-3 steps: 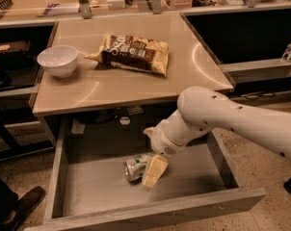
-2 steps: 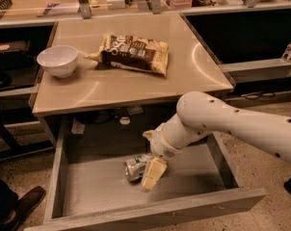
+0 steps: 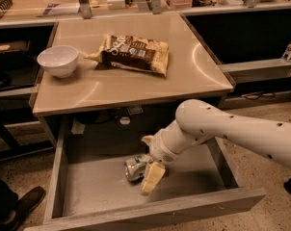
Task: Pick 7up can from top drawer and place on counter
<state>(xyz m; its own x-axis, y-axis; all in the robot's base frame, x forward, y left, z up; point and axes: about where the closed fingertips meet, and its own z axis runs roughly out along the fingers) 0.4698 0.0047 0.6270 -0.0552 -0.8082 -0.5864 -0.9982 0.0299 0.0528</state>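
Note:
The 7up can [image 3: 136, 166], small, silvery and dented, lies on its side on the floor of the open top drawer [image 3: 87, 186], near the middle. My gripper [image 3: 149, 159] is down inside the drawer right beside the can, open. One cream finger [image 3: 152, 177] sits just in front of and right of the can, and the other [image 3: 148, 139] is behind it. The can rests on the drawer floor between them. The beige counter [image 3: 112, 85] is above the drawer.
A brown-and-cream chip bag [image 3: 133, 54] lies mid-counter and a white bowl [image 3: 59, 60] stands at its left. Dark side shelves flank the counter. The drawer's front panel [image 3: 155, 213] and low side walls ring the gripper. A shoe [image 3: 18, 206] is at bottom left.
The gripper has sunk slightly lower around the can. The can, bag and bowl have not moved.

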